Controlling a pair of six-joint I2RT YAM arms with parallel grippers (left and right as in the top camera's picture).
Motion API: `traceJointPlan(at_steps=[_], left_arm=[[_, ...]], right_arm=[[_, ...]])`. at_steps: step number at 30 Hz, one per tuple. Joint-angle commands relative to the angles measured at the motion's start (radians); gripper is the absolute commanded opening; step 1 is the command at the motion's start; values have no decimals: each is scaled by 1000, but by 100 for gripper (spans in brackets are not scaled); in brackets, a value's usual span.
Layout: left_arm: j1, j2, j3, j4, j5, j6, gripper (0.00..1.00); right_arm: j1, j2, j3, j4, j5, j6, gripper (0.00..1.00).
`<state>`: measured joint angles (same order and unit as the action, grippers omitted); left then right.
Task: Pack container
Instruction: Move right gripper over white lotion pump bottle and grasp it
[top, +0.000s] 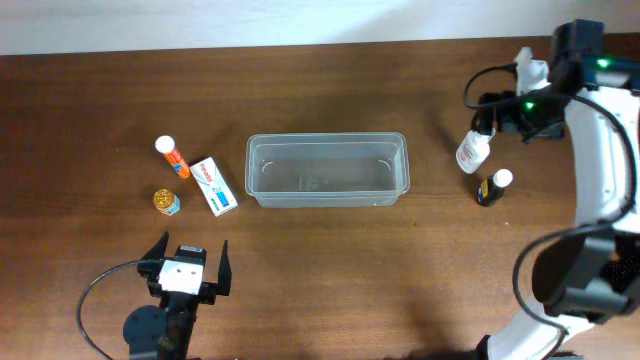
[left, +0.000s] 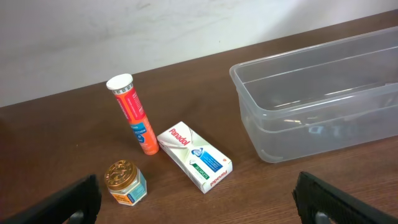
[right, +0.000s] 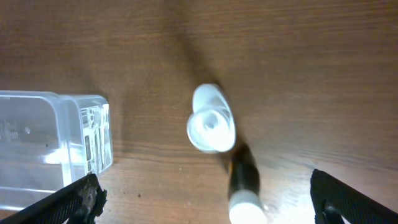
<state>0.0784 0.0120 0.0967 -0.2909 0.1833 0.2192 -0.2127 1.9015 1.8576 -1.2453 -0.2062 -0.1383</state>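
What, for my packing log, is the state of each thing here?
container: open, empty.
orange tube: upright, capped.
Panadol box: flat, closed.
small jar: upright, lidded.
white bottle: upright, capped.
dark bottle: upright, capped.
left gripper: open, empty.
right gripper: open, empty.
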Motion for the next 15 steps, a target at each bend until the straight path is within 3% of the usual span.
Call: traceJointPlan(at_steps=[1, 15], left_arm=[[5, -7, -5, 0, -4, -6, 99], [5, -7, -5, 0, -4, -6, 99]], right_arm=[[26, 63, 17, 16, -27, -14, 99], [30, 222, 15, 58, -26, -11, 86]])
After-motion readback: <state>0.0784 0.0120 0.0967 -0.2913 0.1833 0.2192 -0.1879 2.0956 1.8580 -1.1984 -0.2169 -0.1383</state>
